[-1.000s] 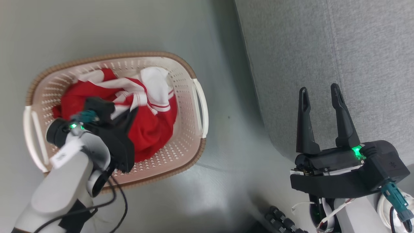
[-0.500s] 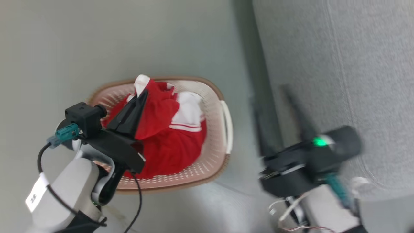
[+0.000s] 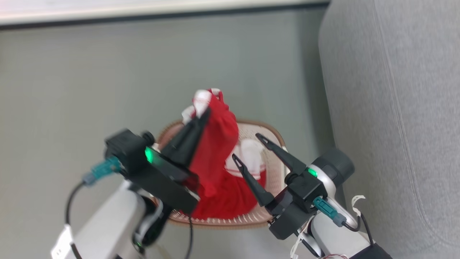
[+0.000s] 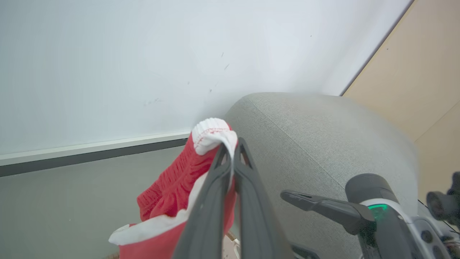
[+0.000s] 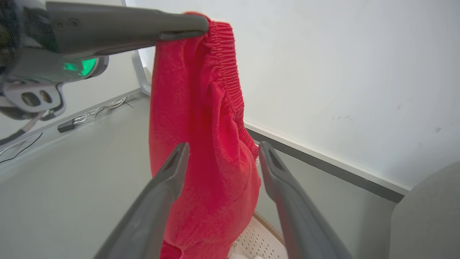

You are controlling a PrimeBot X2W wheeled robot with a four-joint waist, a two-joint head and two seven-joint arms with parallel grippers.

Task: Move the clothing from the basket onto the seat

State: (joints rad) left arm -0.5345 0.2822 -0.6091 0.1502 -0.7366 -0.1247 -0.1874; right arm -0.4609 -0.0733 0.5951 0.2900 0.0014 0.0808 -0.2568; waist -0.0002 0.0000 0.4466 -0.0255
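Two left fingers (image 3: 187, 138) pinched shut on the white-trimmed edge of a red garment (image 3: 215, 151), which hangs above the basket (image 3: 275, 133), tail inside. Right fingers (image 3: 249, 180) spread wide, empty, near the cloth. Step: lift-out. Next, by judgement: clear the rim, swing right onto the seat (image 3: 395, 108).

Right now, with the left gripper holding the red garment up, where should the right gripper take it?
Likely the red body midway down, below the ribbed band. The garment hangs as a vertical fold from the left gripper, directly ahead of the right gripper's open jaws, so advance straight and close across it.
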